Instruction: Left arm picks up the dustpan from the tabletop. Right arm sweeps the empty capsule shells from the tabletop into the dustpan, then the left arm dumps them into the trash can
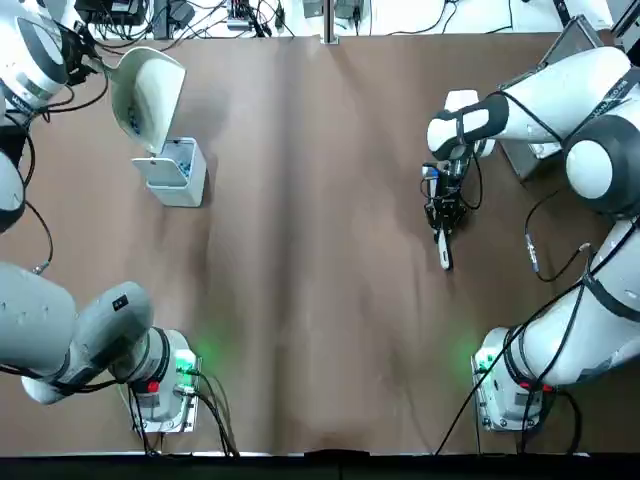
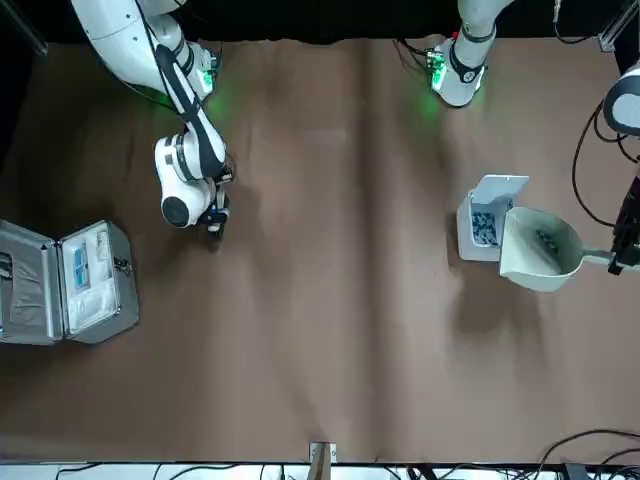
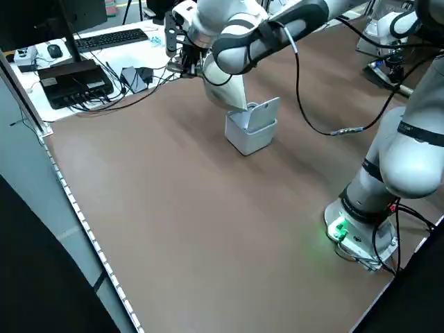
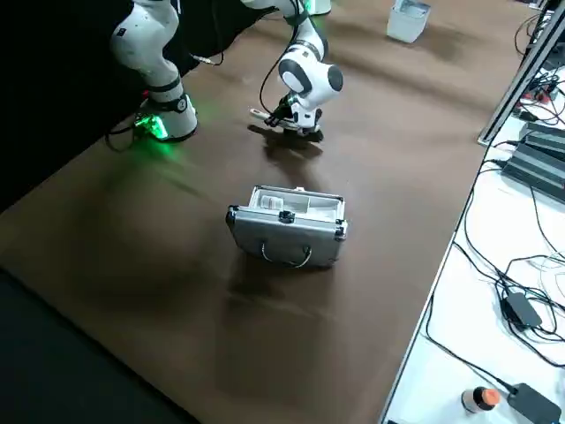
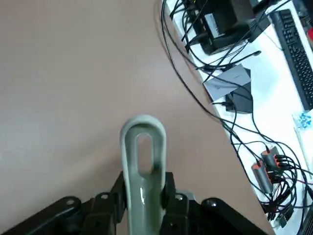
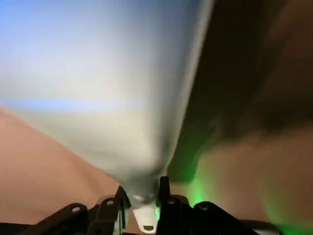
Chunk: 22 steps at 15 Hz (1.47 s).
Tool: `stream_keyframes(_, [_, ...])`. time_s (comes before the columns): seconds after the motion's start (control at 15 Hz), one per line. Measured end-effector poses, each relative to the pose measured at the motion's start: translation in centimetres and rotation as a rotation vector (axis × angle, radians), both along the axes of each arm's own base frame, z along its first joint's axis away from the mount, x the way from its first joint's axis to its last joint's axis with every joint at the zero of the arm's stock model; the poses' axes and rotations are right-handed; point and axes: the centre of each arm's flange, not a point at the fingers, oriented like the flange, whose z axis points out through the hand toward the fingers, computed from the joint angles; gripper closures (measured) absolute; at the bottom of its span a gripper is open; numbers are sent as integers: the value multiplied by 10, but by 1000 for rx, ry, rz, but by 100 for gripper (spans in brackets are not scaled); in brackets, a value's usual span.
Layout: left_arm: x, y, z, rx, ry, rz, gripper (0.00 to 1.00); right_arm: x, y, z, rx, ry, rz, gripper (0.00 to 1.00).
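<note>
The left gripper (image 5: 142, 215) has its fingers clamped on the dustpan's thin handle with the oval loop at its end. The dustpan (image 1: 147, 92) is pale cream plastic with a rounded scoop, held in the air and tipped mouth-down over the trash can (image 1: 177, 172). In the front view I see a few small dark specks lying inside the pan. The trash can is a small light-grey box standing on the tabletop (image 1: 310, 250), its flip lid open and bluish bits showing inside.

Across the table, the right gripper (image 1: 443, 222) hangs low over the tabletop, its fingers closed on a slim white brush (image 1: 445, 250) that points back toward the arm bases. Farther out on the right arm's side lies an open metal case (image 2: 65, 283). I can read no labels or writing on any of them.
</note>
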Motion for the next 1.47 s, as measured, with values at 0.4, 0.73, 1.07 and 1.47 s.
stream_keyframes(0.4, [-13, -4, 12, 92, -68, -28, 67, 12, 6, 15, 5, 35, 5, 73])
stream_keyframes(0.73, [-29, -17, 13, 132, -83, -42, 67, 11, 7, 18, -6, 92, 5, 73])
stream_keyframes(1.07, [-52, -49, 18, 200, -133, -68, 67, 9, 9, -9, -25, 203, 25, 73])
stream_keyframes(1.47, [-69, -71, 11, 270, -195, -79, 67, 18, 14, -7, -23, 235, 33, 73])
